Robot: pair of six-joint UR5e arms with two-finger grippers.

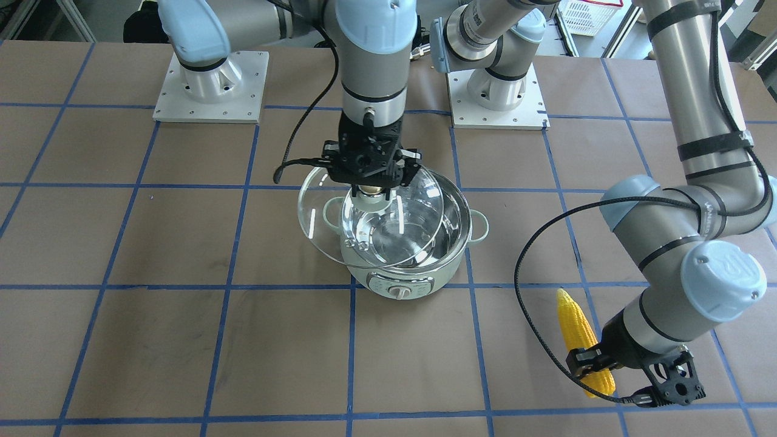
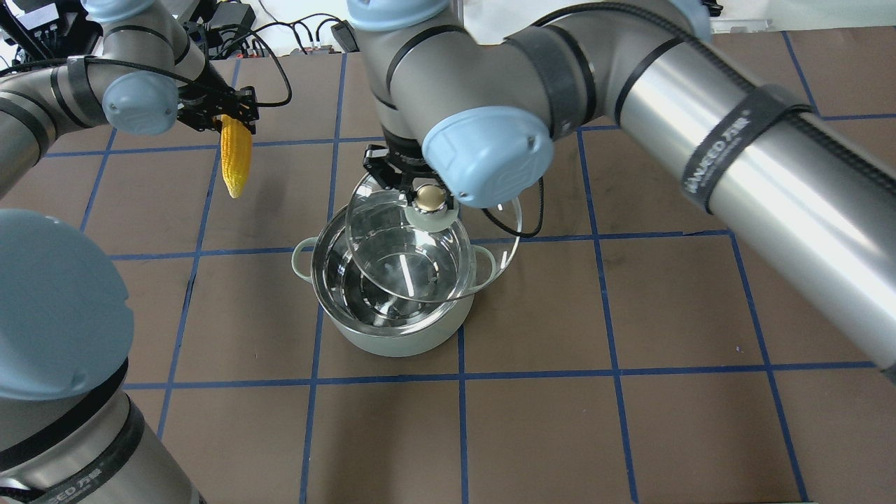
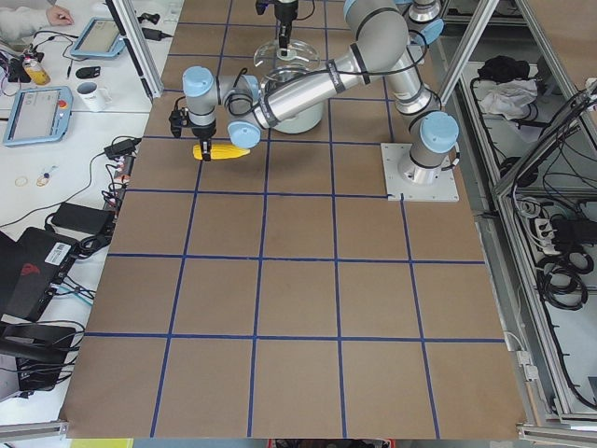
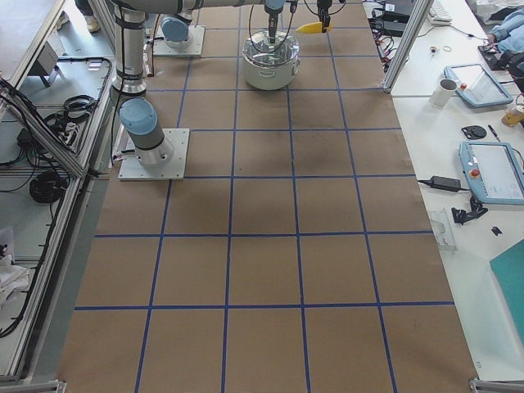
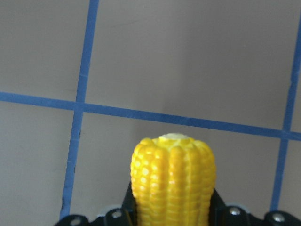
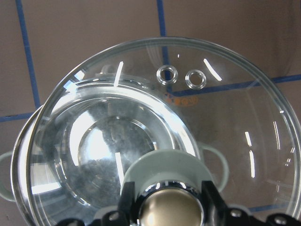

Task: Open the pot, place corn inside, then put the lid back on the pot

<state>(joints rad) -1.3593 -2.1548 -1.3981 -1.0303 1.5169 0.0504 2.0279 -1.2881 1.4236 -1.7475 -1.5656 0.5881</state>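
Pot [image 1: 425,280] open, lid [image 1: 370,221] held above, corn [image 1: 581,331] gripped.

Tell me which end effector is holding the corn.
The left end effector, shut on the corn; the right end effector holds the lid over the pot.

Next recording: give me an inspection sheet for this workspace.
Surface: brown table with a blue tape grid.
Job's things: pot open, nothing inside; lid held off-centre above it; corn gripped, away from pot.
Clutter: nothing seen.
Grippers: right gripper shut on lid; left gripper shut on corn's blunt end.
Cables: black wrist cables loop free near both grippers.
Surroundings: bench with tablets and mug beside table.
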